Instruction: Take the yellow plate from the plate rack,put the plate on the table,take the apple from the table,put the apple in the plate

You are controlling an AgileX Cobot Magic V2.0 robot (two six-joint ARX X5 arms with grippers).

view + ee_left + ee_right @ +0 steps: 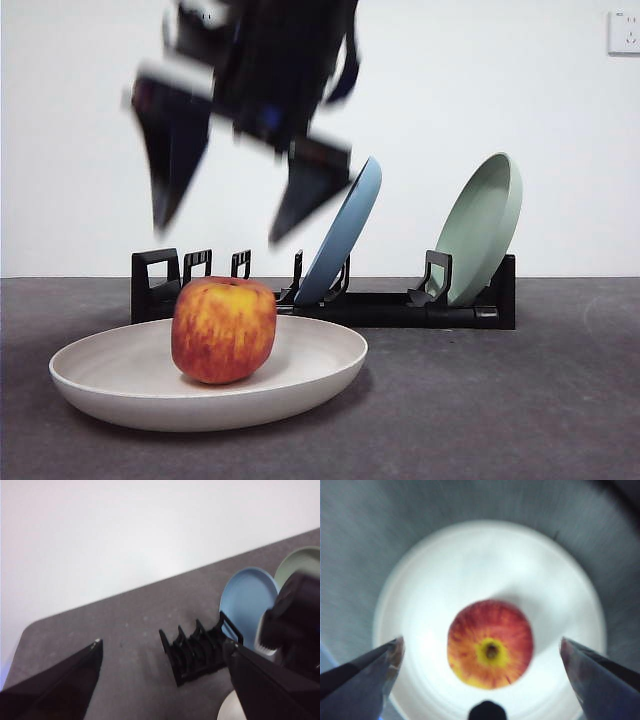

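Apple (224,330) sits upright in the yellow plate (310,372) on the table (500,420), nearest us. Straight above it hangs the right gripper (230,215), jaws spread wide and empty, apple directly below between them in the right wrist view. Behind stands the plate rack (390,308) with blue plate (345,225) and sage-green plate (482,225). Left gripper (165,680) hovers open high above the table.

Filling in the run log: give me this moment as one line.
apple: in yellow plate on table | right hand: open, above apple | left hand: open, away
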